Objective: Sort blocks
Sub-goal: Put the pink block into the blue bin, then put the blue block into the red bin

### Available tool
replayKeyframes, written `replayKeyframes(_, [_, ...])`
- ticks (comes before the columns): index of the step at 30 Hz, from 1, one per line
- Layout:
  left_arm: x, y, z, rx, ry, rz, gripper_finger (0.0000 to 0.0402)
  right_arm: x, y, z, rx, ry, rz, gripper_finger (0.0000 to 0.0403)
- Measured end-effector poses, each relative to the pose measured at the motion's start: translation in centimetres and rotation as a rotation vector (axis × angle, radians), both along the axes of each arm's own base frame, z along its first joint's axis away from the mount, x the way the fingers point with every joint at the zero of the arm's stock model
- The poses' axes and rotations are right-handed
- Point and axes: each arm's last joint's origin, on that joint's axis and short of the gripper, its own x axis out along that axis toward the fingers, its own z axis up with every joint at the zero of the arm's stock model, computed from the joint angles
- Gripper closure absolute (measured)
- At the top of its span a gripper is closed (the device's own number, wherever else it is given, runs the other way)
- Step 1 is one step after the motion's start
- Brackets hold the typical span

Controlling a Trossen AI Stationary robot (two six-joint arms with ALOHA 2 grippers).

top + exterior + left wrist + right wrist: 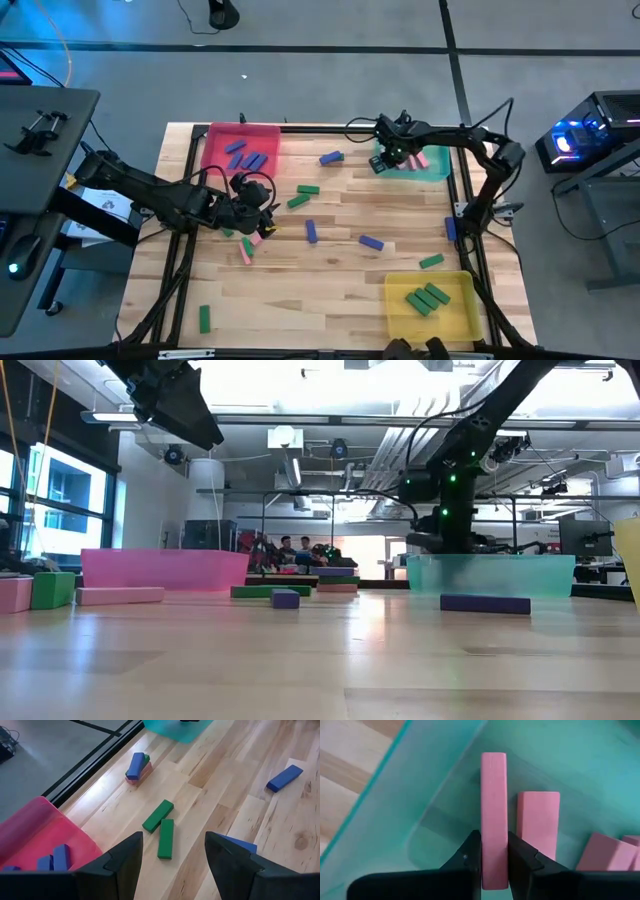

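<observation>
My right gripper [495, 840] is shut on a pink block [494, 800] over the teal tray [432, 172], where more pink blocks [538, 820] lie flat. My left gripper [173, 840] is open above the table beside the pink tray [240, 140], which holds blue blocks [248, 158]. Two green blocks [159, 815] lie on the wood ahead of its fingers. A blue block [239, 843] lies by one finger. A small pile of blue, green and pink blocks [137, 767] sits farther off. Green blocks [428, 298] lie in the yellow tray [455, 318]. My right gripper pinches the pink block between its two fingers, on the long side faces near one end [494, 860]. The fingers lie along the block and come from above, slanting down into the teal tray. The free end [494, 760] sticks out past the fingertips; whether it touches the tray floor cannot be told.
Loose blocks are scattered on the wood: blue ones [311, 231] [371, 242], green ones [431, 261] [204, 318], a pink one [245, 250] by the left gripper. A black frame rail [320, 129] runs along the table's far edge. People sit in the room beyond [295, 546].
</observation>
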Motion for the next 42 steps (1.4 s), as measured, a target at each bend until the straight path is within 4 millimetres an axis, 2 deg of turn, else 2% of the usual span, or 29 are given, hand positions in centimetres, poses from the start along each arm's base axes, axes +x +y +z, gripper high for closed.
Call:
replayKeyframes(4, [0.0, 0.0, 0.0, 0.000, 0.000, 0.000, 0.0199, -0.2, 0.0, 0.1, -0.022, 0.038, 0.016, 0.0337])
replayKeyframes(11, [0.0, 0.0, 0.0, 0.000, 0.000, 0.000, 0.0199, -0.7, 0.3, 1.5, -0.077, 0.064, 0.047, 0.0258])
replayKeyframes(16, [0.0, 0.0, 0.0, 0.001, 0.000, 0.000, 0.0199, -1.3, 0.8, 4.5, -0.185, 0.027, 0.040, 0.0223])
replayKeyframes(20, [0.0, 0.0, 0.0, 0.001, 0.000, 0.001, 0.0199, -1.2, 2.7, 7.6, -0.305, -0.028, 0.059, 0.0220])
replayKeyframes(24, [0.1, 0.1, -0.7, 0.026, -0.026, 0.020, 0.0199, 0.1, 6.9, 10.2, -0.415, -0.100, 0.148, 0.0219])
replayKeyframes(27, [0.3, 0.1, -2.3, 0.051, -0.052, 0.001, 0.0199, 1.6, 11.3, 11.3, -0.495, -0.155, 0.248, 0.0219])
replayKeyframes(30, [0.5, 0.3, -4.0, 0.065, -0.111, -0.042, 0.0199, 2.9, 16.3, 11.6, -0.566, -0.209, 0.342, 0.0219])
replayKeyframes(33, [1.1, 0.6, -4.8, 0.068, -0.205, -0.127, 0.0199, 3.9, 21.2, 11.3, -0.617, -0.275, 0.423, 0.0219])
replayKeyframes(36, [2.0, 1.6, -4.7, 0.061, -0.315, -0.238, 0.0199, 4.3, 25.9, 10.4, -0.652, -0.331, 0.489, 0.0219])
replayKeyframes(39, [3.3, 3.4, -4.6, 0.043, -0.381, -0.298, 0.0200, 4.4, 30.0, 9.1, -0.700, -0.391, 0.517, 0.0219])
replayKeyframes(42, [4.9, 5.9, -5.0, 0.012, -0.377, -0.295, 0.0200, 3.9, 33.3, 7.7, -0.758, -0.432, 0.518, 0.0219])
